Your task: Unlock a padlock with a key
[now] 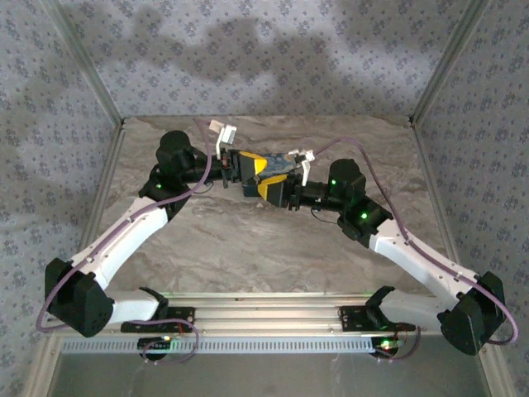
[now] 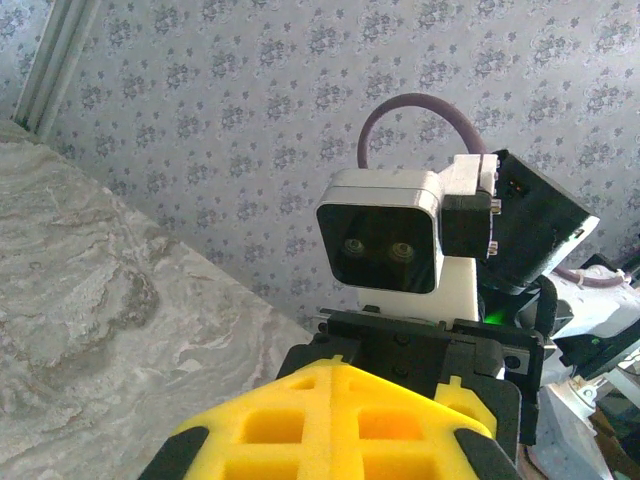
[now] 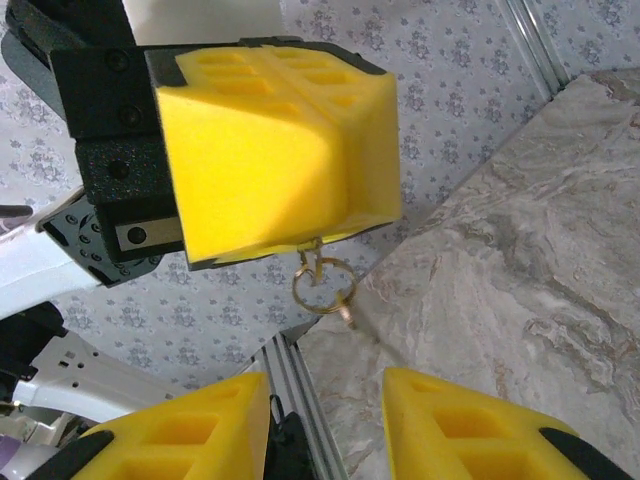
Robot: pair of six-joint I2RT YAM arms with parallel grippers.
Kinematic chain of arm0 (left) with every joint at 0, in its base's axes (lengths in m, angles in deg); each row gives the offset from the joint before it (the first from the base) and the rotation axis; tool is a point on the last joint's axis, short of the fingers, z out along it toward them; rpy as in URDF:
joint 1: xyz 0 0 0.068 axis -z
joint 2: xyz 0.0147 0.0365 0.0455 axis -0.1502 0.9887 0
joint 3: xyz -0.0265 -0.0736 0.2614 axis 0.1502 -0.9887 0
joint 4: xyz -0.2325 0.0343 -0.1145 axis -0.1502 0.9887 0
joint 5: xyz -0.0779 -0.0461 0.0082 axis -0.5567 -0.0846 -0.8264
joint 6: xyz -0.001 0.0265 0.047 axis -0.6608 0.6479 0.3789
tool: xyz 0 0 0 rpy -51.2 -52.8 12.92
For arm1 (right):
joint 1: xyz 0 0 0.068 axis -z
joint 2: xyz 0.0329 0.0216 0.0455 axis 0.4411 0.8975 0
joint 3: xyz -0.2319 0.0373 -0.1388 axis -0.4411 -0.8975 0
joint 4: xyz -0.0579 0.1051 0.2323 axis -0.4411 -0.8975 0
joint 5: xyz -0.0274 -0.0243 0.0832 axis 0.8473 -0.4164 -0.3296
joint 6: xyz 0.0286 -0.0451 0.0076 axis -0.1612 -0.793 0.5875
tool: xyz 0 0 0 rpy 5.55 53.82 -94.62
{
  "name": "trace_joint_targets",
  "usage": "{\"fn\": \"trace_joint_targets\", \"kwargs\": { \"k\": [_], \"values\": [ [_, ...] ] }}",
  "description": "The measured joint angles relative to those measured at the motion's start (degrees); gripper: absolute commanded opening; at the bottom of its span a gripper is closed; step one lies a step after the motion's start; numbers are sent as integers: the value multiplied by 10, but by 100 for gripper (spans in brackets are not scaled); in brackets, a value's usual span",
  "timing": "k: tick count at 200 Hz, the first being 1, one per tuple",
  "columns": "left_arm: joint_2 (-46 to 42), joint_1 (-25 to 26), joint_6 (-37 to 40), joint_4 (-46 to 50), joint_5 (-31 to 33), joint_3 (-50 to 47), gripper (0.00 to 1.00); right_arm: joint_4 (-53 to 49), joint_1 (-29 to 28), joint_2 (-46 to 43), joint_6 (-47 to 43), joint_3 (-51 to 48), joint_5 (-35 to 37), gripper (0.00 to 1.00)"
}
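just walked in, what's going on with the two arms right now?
Both arms meet over the middle of the table. The left gripper is shut on a thin metal piece, likely the key, with a ring dangling below its fingers. The right gripper faces it with fingers open, tips just short of the ring, holding nothing.

Top external: fixed high behind the arm bases, angled down and forward, takes in the whole desk [image 1: 273, 248] from far off. Left wrist: sits behind the left end effector [image 2: 335, 405], pitched up toward the patterned wall [image 2: 250, 120], close on the right arm's wrist camera [image 2: 388, 245]. Right wrist: looks out past the right end effector [image 3: 330, 410], facing the left one at close range. The wrist views oppose each other; both share desk and wall.
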Motion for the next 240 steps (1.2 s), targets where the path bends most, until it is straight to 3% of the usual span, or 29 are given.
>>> {"fn": "trace_joint_targets", "kwargs": {
  "k": [84,126,240],
  "values": [
    [-4,8,-21,2,0,-15,0,28,-1,31,18,14,26,35],
    [-8,-2,-40,3,22,-35,0,61,-14,75,39,23,13,0],
    [-2,-1,-45,0,18,-35,0,50,-4,58,20,10,11,0]
  ]
}}
